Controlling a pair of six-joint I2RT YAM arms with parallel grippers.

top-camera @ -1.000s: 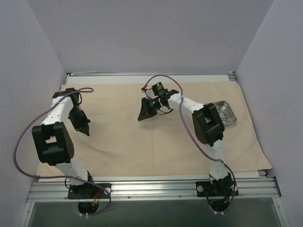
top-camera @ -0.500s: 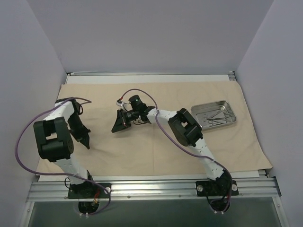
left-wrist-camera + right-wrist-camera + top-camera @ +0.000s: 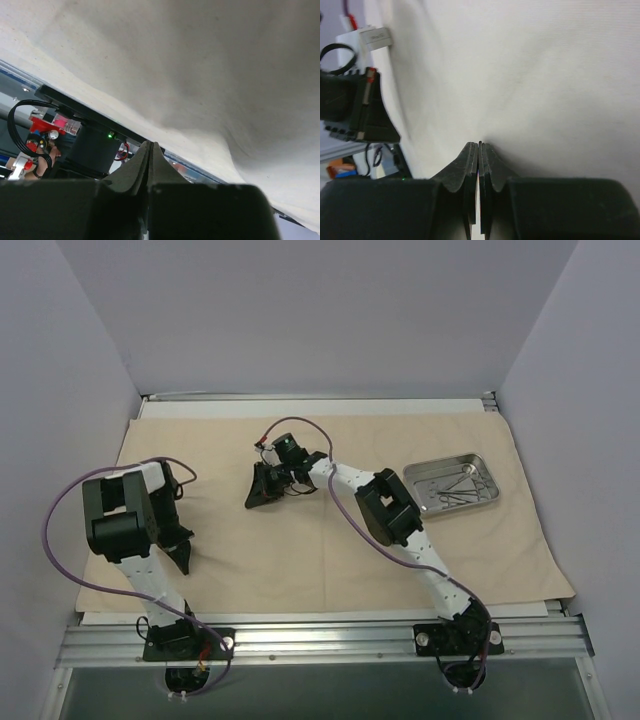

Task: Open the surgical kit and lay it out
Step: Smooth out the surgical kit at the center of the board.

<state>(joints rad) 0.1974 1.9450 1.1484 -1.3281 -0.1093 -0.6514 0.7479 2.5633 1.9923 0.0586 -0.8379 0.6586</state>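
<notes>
The beige cloth wrap (image 3: pixel 330 550) lies spread flat over the table. The shiny steel tray (image 3: pixel 424 476) sits on it at the right, with several thin silver ring-handled instruments (image 3: pixel 462 485) inside. My left gripper (image 3: pixel 183 558) is shut and empty, low over the cloth's near left edge. In the left wrist view its tips (image 3: pixel 150 145) point past the cloth (image 3: pixel 200 60) edge toward the arm base. My right gripper (image 3: pixel 255 498) is shut, reached across to the left of centre. In the right wrist view its tips (image 3: pixel 479 145) sit at the cloth (image 3: pixel 545 75) surface with nothing seen between them.
A metal rail (image 3: pixel 320 635) runs along the near edge with both arm bases on it. Purple-grey walls close in the left, back and right. The left arm's base (image 3: pixel 90 145) shows below the cloth edge. Part of the left arm (image 3: pixel 350 105) shows in the right wrist view.
My right gripper swept left across the cloth from the centre, uncovering the tray from the camera's view. My left gripper drew back toward the near edge.
</notes>
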